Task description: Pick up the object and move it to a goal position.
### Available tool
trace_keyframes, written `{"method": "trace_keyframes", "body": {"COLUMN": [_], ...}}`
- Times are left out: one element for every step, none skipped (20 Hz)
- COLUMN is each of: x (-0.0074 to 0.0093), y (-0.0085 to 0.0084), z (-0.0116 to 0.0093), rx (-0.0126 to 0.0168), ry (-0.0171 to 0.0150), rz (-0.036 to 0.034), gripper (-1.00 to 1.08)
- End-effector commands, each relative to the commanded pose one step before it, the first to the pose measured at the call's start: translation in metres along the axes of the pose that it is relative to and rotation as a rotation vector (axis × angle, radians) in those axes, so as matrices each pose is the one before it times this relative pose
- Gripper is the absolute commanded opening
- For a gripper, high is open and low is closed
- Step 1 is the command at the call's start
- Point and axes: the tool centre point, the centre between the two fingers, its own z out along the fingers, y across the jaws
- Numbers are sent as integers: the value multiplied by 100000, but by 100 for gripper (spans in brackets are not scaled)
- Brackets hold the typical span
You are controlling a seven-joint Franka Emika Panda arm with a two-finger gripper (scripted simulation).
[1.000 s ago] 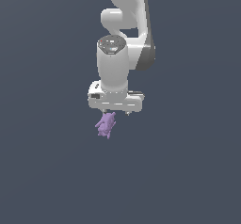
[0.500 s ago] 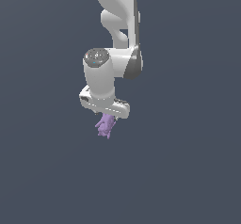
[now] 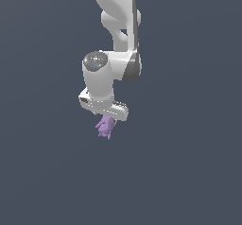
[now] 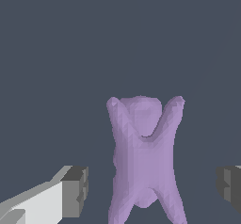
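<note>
Both views evenly lit, flat sim render, dim slate-grey backdrop w/ no visible gradient. No cast shadows on the ground anywhere. Light seems to come from above/front: arm (image 3: 116,39) brightest on top, shading darker toward 3 o'clock side. Small soft highlight on wrist cap, no harsh glare. Figurine (image 4: 143,157) shaded softly, faceted mesh visible, darker in creases. Edges slightly jagged, low-res. No blur, no lens distortion, everything in focus.

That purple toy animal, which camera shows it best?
The wrist view: the purple figurine is large in the lower middle, limbs clear, between the end effector fingers. In the exterior view it is a tiny lump under the white end effector, details lost.
</note>
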Motion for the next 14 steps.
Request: {"method": "trace_keyframes", "body": {"x": [-52, -17, -23, -22, -15, -6, -6, 16, 18, 31, 35, 17, 0, 0], "y": [54, 15, 12, 12, 15, 18, -21, 22, -19, -17, -14, -5, 0, 0], "z": [882, 511, 589, 578, 504, 430, 357, 283, 210, 135, 61, 12, 0, 0], "rx": [-46, -6, -6, -6, -5, -4, 0, 1, 0, 0, 0, 0, 0, 0], "ry": [-111, 1, 2, 2, 1, 1, 0, 0, 0, 0, 0, 0, 0, 0], "rz": [143, 69, 69, 69, 69, 69, 0, 69, 0, 0, 0, 0, 0, 0], "gripper": [100, 100, 100, 100, 100, 100, 100, 100, 100, 100, 100, 100, -100, -100]}}
